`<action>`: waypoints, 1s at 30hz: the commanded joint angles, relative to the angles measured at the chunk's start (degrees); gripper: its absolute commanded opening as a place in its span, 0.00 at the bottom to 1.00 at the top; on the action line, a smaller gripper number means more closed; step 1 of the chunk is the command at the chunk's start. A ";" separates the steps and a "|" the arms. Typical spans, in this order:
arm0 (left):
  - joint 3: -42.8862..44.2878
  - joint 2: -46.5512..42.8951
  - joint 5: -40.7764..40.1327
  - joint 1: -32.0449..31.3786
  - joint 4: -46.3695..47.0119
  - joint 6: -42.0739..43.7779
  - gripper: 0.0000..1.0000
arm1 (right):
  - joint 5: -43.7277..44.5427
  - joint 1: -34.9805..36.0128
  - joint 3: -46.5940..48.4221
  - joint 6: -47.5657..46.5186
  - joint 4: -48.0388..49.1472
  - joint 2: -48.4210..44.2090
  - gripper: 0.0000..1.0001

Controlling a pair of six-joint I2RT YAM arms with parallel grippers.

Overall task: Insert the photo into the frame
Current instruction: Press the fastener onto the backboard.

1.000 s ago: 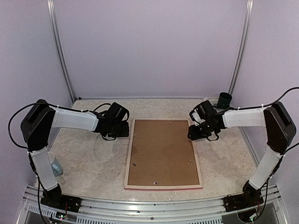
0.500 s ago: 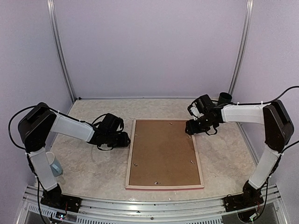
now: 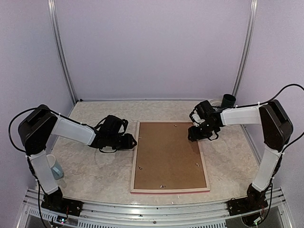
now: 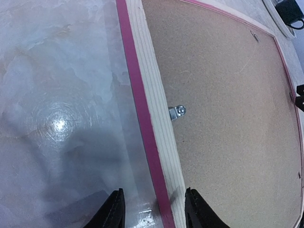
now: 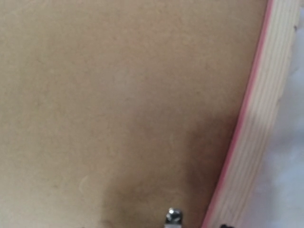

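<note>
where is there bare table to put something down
Free: far strip between back wall and frame; near left between frame and cup; near right between frame and right arm. Crowded: left claw at the frame's left edge, right claw near its far right corner.

The frame (image 3: 168, 189) lies flat with its back upward: pale wood rails, a pink-red outer edge, and the opening closed by a brown backing board (image 3: 168, 154) under small metal tabs (image 4: 176, 112). Its left long rail runs out just ahead of the left gripper (image 3: 129, 141), in line with the gap between the parted jaws. Its right long rail, near the far right corner, lies under the jaws of the right gripper (image 3: 194, 135); contact cannot be determined.
</note>
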 commanded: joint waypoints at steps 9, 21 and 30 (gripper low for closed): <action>1.95 2.00 0.63 -2.68 -0.12 -1.90 0.43 | 0.50 -2.52 -2.65 0.12 1.02 -1.28 0.59; 1.52 3.19 -2.01 -3.05 -1.57 -2.37 0.29 | -0.11 -4.10 -4.19 0.43 3.05 -1.76 0.52; 1.60 3.76 -1.89 -3.05 -1.59 -2.24 0.28 | 0.16 -4.28 -3.90 0.14 3.08 -0.20 0.46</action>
